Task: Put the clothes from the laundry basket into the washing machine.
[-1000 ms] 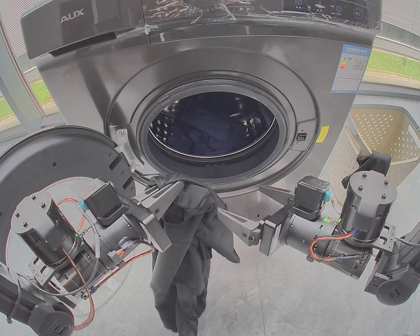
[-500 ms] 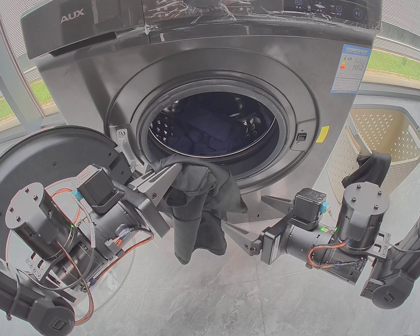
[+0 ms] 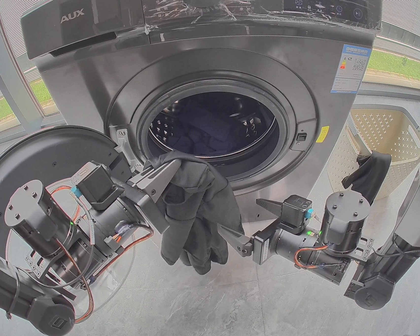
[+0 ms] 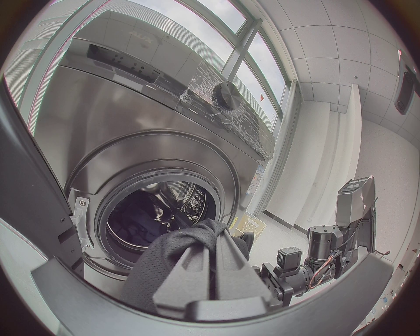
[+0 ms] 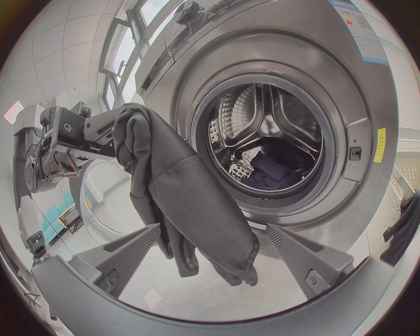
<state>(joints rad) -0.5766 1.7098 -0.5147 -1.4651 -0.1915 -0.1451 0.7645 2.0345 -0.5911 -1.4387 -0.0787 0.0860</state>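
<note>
At the open washing machine (image 3: 87,84), the left end effector (image 3: 176,165) grips a dark grey garment (image 3: 199,211) hanging below the drum mouth (image 3: 213,126); the right end effector (image 3: 240,216) gapes wide beside it. Loading looks under way: next, lift and push the garment inside.

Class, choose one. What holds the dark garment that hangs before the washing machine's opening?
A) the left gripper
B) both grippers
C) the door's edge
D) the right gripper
A: the dark garment hangs from the left gripper, jaws shut on it; the right gripper is open below, gripping nothing.
</note>
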